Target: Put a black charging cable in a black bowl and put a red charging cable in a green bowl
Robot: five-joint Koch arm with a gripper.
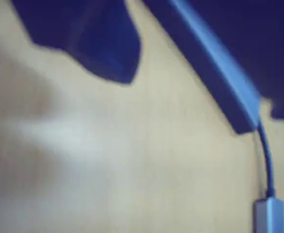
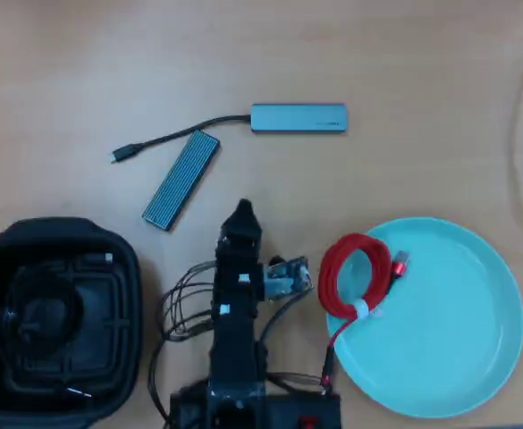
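On the wrist view almost everything is blurred: a dark jaw-like shape, the ribbed stick's edge and the end of the metal hub. From overhead, the black cable (image 2: 37,313) is hard to separate from the black bowl (image 2: 127,268) holding it. The red cable (image 2: 355,273) lies across the green bowl (image 2: 458,357) rim, partly on the wooden table (image 2: 404,63). The arm reaches up between the bowls; its gripper (image 2: 241,213) is parted.
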